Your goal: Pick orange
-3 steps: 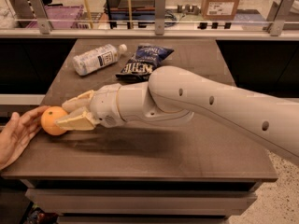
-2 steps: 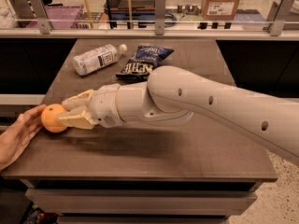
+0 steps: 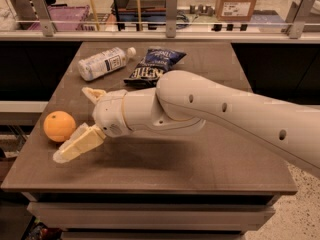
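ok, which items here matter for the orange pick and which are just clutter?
Job: orange; pincer, open, right at the orange.
Lying about: plastic bottle, chip bag, both farther back on the table.

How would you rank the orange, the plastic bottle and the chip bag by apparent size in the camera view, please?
1-2. chip bag and plastic bottle: alike, not ranked.
3. orange: smallest, though nearer the camera; it sits by the open gripper, near the table edge.
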`<state>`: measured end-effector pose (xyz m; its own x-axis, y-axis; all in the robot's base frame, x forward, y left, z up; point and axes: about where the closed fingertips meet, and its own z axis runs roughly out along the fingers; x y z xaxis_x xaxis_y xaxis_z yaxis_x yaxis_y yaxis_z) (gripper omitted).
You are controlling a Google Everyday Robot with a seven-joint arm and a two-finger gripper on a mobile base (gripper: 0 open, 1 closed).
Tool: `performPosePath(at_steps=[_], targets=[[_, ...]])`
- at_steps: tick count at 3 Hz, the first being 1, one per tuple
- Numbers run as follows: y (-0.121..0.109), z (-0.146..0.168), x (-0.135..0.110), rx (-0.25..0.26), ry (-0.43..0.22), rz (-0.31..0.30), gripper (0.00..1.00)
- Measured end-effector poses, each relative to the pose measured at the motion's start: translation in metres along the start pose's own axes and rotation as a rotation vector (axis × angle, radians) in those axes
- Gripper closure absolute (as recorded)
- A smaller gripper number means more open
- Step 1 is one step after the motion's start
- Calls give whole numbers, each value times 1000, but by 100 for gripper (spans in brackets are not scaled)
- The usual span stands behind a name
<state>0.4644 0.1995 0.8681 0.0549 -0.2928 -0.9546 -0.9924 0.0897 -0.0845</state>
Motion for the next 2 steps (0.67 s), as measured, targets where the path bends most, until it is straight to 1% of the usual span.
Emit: performPosePath(at_steps=[1, 2], targets=[[0, 0, 0, 0, 0, 0, 0], [-4, -7, -10, 11, 21, -8, 0]])
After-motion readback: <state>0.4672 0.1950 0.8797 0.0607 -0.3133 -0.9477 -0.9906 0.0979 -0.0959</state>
